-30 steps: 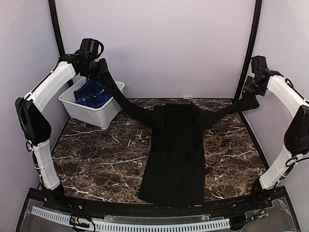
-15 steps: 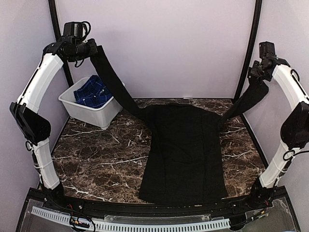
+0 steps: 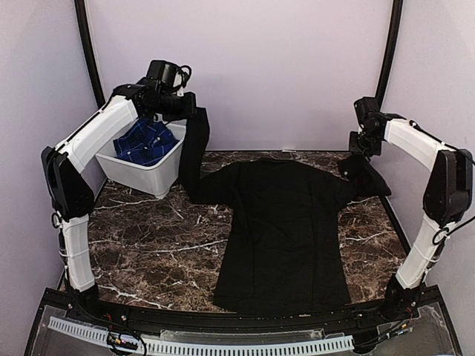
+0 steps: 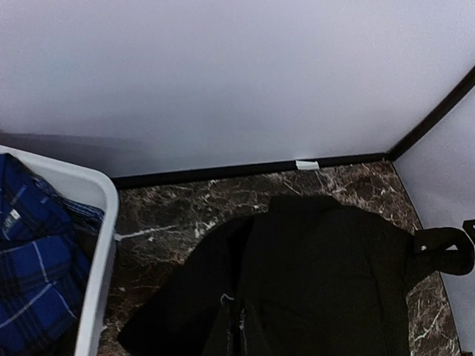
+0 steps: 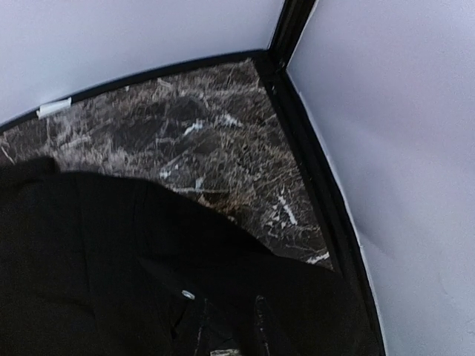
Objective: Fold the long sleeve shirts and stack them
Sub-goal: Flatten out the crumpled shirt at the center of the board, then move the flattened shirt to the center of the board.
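Note:
The black long sleeve shirt (image 3: 282, 222) lies flat on the marble table, collar toward the back wall. My left gripper (image 3: 194, 111) is shut on its left sleeve, which hangs straight down beside the tub; in the left wrist view the fingertips (image 4: 236, 334) pinch black cloth. My right gripper (image 3: 361, 152) hovers low over the right sleeve (image 3: 365, 178), which is still in the air. Its jaws (image 5: 231, 325) stand slightly open, with black cloth and a white button (image 5: 188, 294) below them. The blue checked shirt (image 3: 145, 141) (image 4: 30, 282) lies crumpled in the tub.
A white plastic tub (image 3: 148, 178) (image 4: 100, 245) stands at the back left of the table (image 3: 148, 252). Black frame posts and pale walls close in the back corners (image 5: 286, 30). A cable strip runs along the front edge (image 3: 223, 345).
Both arms came down and inward. The left sleeve, stretched out before, now hangs slack from the left gripper. The right sleeve has dropped lower and the right jaws have parted.

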Controlling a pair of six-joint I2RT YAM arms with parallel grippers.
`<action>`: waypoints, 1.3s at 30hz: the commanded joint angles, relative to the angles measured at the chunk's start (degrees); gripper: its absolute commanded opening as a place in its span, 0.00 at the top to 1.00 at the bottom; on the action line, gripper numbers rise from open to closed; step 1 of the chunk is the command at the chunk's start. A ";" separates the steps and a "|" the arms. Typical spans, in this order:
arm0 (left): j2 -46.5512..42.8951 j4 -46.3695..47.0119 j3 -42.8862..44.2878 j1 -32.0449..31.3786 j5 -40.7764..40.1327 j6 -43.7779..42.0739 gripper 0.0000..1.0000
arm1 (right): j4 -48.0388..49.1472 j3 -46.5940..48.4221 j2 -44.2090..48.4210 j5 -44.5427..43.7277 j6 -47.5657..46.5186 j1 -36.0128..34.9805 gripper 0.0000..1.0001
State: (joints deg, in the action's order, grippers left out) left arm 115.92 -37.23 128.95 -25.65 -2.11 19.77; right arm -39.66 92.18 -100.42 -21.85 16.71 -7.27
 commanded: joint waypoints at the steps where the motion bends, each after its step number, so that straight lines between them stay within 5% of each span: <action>1: 0.38 2.04 -9.85 -3.08 2.85 2.99 1.00 | 1.79 -4.46 -0.50 0.17 1.17 -2.23 0.75; 6: 1.87 3.54 -21.13 -5.33 4.43 4.17 0.92 | 4.47 -8.62 1.59 5.59 2.92 -7.42 0.53; 12: 1.27 4.36 -25.78 -7.80 4.64 6.75 0.48 | 10.77 -15.07 1.00 15.33 6.78 -11.65 0.55; 14: 0.56 5.91 -27.40 -9.61 4.45 7.67 0.43 | 12.91 -17.90 0.20 17.35 7.99 -11.75 0.59; 24: 2.33 14.92 -36.54 -11.09 7.55 15.80 0.53 | 18.80 -23.41 -3.97 19.02 10.73 -11.44 0.67; 39: 13.28 8.95 -29.51 -0.83 1.90 12.62 0.60 | 21.49 -27.26 -7.31 20.14 11.97 -4.58 0.67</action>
State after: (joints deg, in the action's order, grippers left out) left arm 128.18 -24.51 97.38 -29.65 1.17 34.26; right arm -20.16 66.11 -106.80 -2.50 28.05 -13.23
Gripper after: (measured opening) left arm 0.402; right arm 0.326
